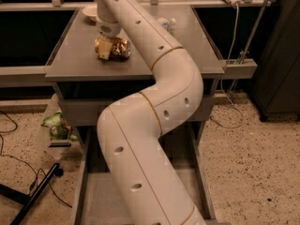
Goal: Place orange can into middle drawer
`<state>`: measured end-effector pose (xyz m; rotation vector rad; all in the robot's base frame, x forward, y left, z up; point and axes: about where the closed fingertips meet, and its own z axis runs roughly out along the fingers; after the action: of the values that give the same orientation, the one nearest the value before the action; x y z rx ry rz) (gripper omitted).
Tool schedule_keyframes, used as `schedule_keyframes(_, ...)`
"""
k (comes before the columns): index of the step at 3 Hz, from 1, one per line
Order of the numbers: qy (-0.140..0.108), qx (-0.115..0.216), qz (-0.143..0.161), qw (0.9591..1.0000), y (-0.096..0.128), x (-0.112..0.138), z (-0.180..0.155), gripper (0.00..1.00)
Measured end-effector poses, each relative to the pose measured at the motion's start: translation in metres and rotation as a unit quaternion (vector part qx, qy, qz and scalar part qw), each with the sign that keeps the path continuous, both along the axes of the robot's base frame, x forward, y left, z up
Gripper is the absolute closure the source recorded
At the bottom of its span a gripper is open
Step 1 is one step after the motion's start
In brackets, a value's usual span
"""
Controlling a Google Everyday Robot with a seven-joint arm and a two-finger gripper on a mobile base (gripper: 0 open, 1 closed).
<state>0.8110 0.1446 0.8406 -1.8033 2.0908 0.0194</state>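
Note:
The orange can (120, 48) lies on its side on the grey cabinet top (75, 55), toward the front left. My gripper (106, 48) comes down onto the can's left end from above, and one pale finger (104, 51) crosses in front of the can, holding it. Below the cabinet front, the middle drawer (93, 198) stands pulled out toward me. Its flat grey floor and low left wall (78, 182) show, while my thick white arm (154, 125) hides most of its centre and right.
A clear plastic bottle (167, 21) lies behind the arm on the cabinet top, and a white bowl (89, 12) sits at the back left. A green bag (57, 125) rests in a bin left of the cabinet. A black stand leg (35, 196) and cables lie on the floor.

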Motion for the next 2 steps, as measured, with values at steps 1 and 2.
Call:
schedule_keyframes(1,-0.013,-0.017,-0.004,0.9998,-0.001,-0.007,0.024,1.00)
schedule_keyframes(2,-0.001,-0.040,-0.022,0.9990,0.004,-0.034,0.056,1.00)
